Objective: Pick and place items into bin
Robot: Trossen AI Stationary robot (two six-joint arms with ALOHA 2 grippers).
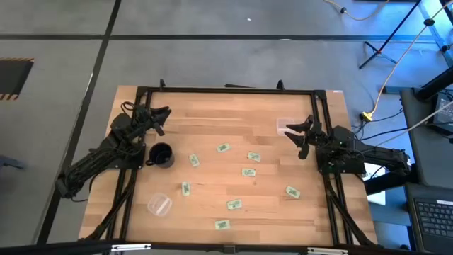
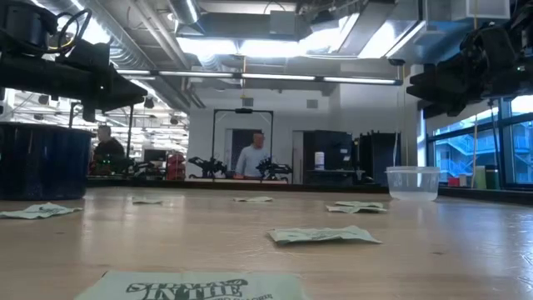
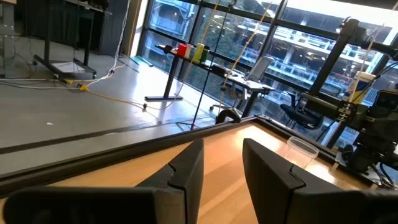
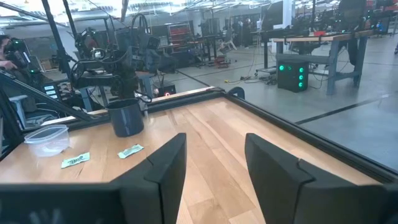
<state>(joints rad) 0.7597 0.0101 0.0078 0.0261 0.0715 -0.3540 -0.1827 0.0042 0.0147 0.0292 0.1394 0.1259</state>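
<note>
Several pale green packets with dark print lie flat and scattered on the wooden table, such as one, one and one; in the low view the nearest packet fills the bottom edge. My left gripper hangs open above the table's far left part, just beyond the black cup. My right gripper hangs open over the far right part, beside a clear plastic tub. Both wrist views show open fingers with nothing between them: left gripper, right gripper.
A second clear tub stands near the table's near left part. A black frame runs along the table's edges. The right wrist view shows the cup, a tub and two packets. People stand in the room behind.
</note>
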